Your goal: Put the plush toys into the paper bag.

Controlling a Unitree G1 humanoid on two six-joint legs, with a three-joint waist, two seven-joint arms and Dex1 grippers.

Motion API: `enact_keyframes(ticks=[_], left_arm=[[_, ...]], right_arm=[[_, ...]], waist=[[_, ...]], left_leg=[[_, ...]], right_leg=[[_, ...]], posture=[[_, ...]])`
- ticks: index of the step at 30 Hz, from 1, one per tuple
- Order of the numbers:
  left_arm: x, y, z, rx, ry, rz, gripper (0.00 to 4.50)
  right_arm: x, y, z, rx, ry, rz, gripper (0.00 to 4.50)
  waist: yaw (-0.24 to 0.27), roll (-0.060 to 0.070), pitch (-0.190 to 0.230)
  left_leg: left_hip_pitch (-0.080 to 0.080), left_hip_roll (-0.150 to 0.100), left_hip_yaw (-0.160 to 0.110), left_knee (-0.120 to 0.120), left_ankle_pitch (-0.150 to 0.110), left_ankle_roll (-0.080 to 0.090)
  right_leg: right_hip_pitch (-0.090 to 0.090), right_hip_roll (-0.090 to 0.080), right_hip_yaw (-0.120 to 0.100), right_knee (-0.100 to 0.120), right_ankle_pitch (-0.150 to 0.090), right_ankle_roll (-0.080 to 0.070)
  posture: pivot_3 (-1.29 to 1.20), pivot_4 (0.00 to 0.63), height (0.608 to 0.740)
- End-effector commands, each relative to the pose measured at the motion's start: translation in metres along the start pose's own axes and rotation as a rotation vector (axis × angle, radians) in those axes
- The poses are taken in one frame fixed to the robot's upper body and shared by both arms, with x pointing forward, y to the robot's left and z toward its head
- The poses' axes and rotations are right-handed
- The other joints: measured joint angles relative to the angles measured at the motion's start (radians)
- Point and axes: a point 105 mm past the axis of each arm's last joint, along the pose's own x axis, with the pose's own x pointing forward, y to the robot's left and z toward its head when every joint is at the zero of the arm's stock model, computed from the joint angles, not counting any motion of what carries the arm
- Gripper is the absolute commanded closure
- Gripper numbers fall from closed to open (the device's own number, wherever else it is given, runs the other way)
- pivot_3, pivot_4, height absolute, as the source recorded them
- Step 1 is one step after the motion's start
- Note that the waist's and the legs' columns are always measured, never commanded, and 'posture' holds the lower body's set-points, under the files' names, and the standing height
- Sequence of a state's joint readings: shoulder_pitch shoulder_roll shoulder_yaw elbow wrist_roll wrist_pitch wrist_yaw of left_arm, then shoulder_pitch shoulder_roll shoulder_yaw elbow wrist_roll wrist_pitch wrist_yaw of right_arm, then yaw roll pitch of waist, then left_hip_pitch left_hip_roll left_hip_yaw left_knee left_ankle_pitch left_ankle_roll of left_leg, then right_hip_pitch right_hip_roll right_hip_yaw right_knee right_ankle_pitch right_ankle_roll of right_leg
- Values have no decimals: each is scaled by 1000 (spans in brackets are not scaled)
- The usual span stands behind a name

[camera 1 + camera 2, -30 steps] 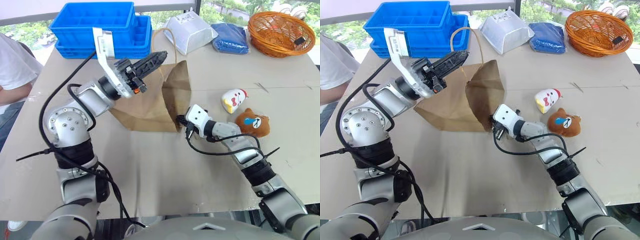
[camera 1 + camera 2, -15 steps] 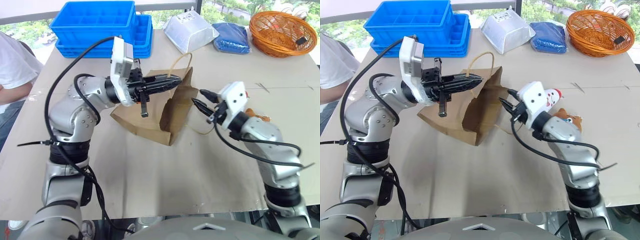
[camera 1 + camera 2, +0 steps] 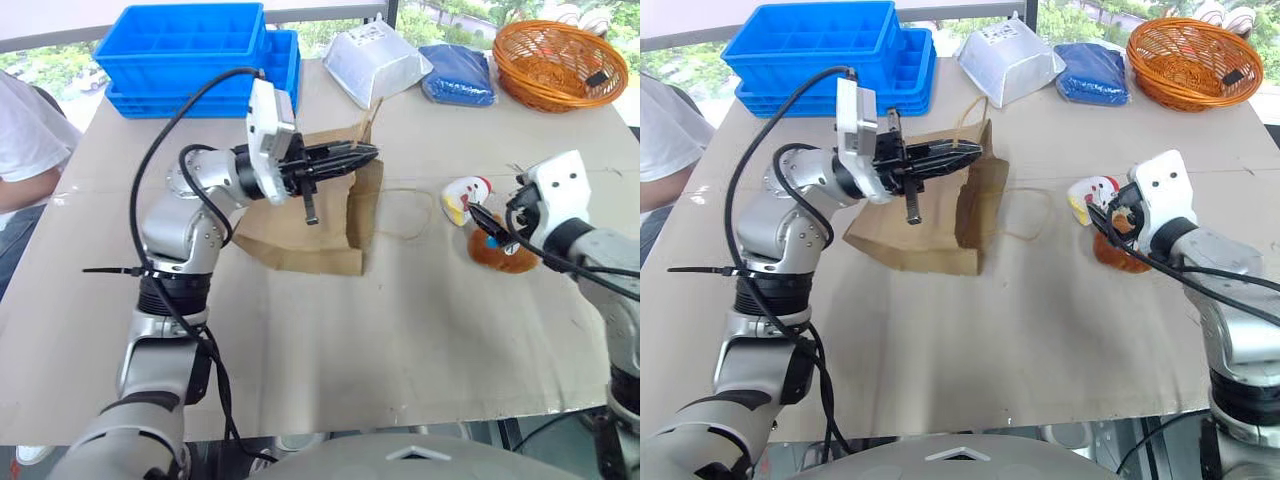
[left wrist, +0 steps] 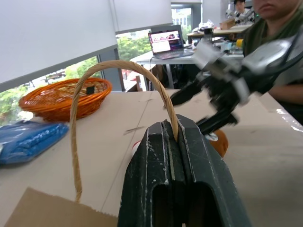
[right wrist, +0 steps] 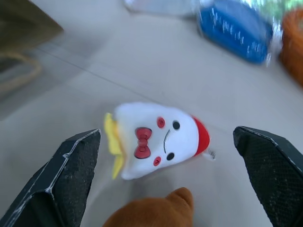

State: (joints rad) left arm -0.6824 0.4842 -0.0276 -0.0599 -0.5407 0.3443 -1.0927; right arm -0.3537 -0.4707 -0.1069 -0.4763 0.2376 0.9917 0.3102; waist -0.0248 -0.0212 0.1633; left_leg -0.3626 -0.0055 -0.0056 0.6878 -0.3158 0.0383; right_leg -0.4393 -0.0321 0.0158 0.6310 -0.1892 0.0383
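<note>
The left tool (image 4: pixel 173 142) has its two black fingers pressed together on a tan twisted-cord loop handle (image 4: pixel 94 90) of the plain brown kraft paper bag (image 3: pixel 315 225), holding that handle up above the bag's mouth. The bag lies creased and slumped on the beige counter (image 3: pixel 330 350), its inside hidden from the head camera; its second cord handle (image 3: pixel 400 212) lies flat on the counter toward the toys.

The right tool (image 5: pixel 175 175) hangs with its rough black fingers spread wide and nothing between them, just above the white egg-shaped plush chicken (image 5: pixel 158 139), which lies on its side with red comb, red bow and yellow marks showing. The brown round plush bear head (image 3: pixel 497 252) sits close to it, partly covered by the right tool in the head views and cut off in the wrist view.

Along the far edge stand stacked blue plastic crates (image 3: pixel 190 50), a white-grey plastic pouch (image 3: pixel 378 62), a folded blue cloth (image 3: pixel 457 75) and an orange woven basket (image 3: pixel 555 65). A person's white sleeve (image 3: pixel 25 140) shows at the left border.
</note>
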Motion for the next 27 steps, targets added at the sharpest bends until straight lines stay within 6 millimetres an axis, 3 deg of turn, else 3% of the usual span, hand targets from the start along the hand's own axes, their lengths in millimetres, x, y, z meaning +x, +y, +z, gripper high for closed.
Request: enact_keyframes(ticks=[1,4,6,8,12,14,16,18,23,25,27], left_arm=[[3,-2,9,51,-13,8,4500],[3,-1,11,47,-25,22,4500],[2,-3,14,41,-39,21,4500],[-1,-5,15,42,-43,15,4500],[-9,-12,23,48,-87,-47,4500],[-13,-13,24,46,-90,-77,4500],[-18,-13,26,23,-108,-101,4500],[-23,-14,27,6,-115,-134,4500],[-23,-14,27,-31,-122,-177,4500],[-21,-13,27,-38,-126,-183,4500],[-17,-9,30,-69,-161,-162,4500]], right_arm=[[37,-1,-8,49,31,-66,61],[58,-2,-28,47,113,-109,61],[65,0,-39,38,154,-104,566],[68,1,-44,22,183,-96,1268],[67,0,-40,-19,182,-71,3264],[64,0,-38,-34,174,-57,4025],[56,5,-20,-28,75,0,4430],[41,12,8,61,-73,79,4430],[-19,15,86,186,-476,270,4430],[-37,25,105,189,-568,358,4430],[-51,52,118,130,-602,511,4430]], waist=[[-4,0,0],[0,1,0],[9,1,0],[11,1,0],[14,1,0],[13,1,0],[15,1,0],[15,1,0],[10,3,1],[10,3,1],[10,3,1]], left_leg=[[0,0,0,0,0,0],[0,1,-2,-1,0,-1],[-2,1,-3,-1,2,-4],[-3,0,-3,-1,2,-3],[-4,0,-3,-1,1,-3],[-4,0,-3,-1,1,-2],[-3,-1,-3,-1,1,-2],[-4,0,-5,-1,1,-2],[-7,0,-4,-1,1,-2],[-6,0,-5,-1,-1,1],[-6,1,-5,-1,-1,2]], right_leg=[[0,0,0,0,0,0],[-1,-1,-1,2,0,0],[-2,-2,-1,2,0,0],[-2,-3,-1,0,0,0],[-1,-4,-1,-3,0,0],[0,-4,-2,-3,0,0],[0,-3,-2,-3,0,0],[0,-3,-3,-3,0,0],[-3,-3,-3,-3,0,1],[-3,-2,-3,-2,0,1],[-3,-2,-4,-2,0,1]], posture=[[0,150,740],[0,150,740],[0,150,740],[0,150,740],[0,150,740],[0,150,740],[0,150,740],[0,150,740],[0,150,740],[0,150,740],[0,150,740]])
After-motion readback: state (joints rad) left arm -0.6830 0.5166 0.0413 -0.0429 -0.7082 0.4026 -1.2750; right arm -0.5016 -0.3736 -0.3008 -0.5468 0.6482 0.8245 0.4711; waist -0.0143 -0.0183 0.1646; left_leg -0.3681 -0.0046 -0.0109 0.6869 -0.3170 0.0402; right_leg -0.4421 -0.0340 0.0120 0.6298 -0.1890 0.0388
